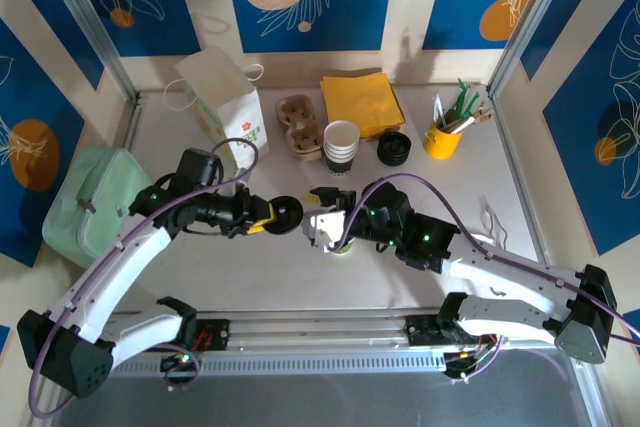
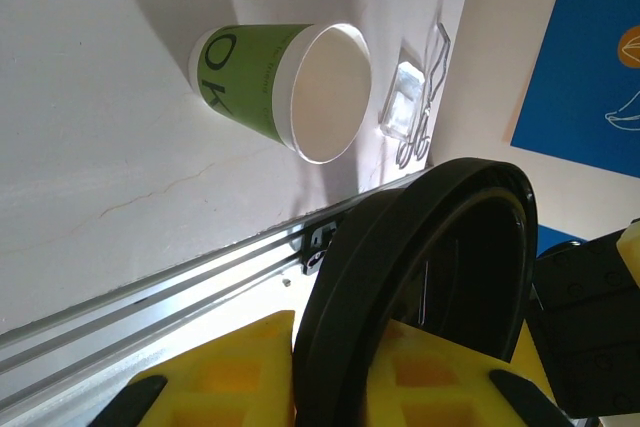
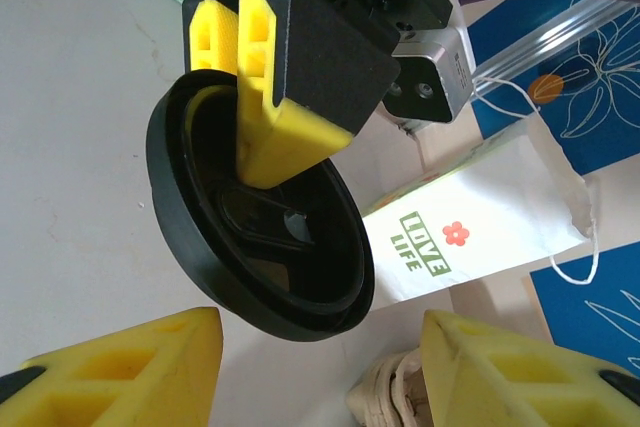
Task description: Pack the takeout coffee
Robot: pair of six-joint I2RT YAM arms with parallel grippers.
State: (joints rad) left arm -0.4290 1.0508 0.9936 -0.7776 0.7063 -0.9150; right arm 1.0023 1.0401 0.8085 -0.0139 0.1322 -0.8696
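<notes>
My left gripper is shut on the rim of a round black plastic lid, held on edge above the table; the lid sits between its yellow fingers. A green paper cup marked "OK" stands lidless with a pale open rim, and it shows partly under the right arm as the cup. My right gripper is open right next to it, facing the lid; its fingers are spread wide around nothing.
A white "LOVE LIFE" paper bag stands at the back left. Beside it are cardboard cup carriers, a stack of lidless cups, a pile of black lids, yellow napkins and a yellow utensil cup. A green bag lies far left.
</notes>
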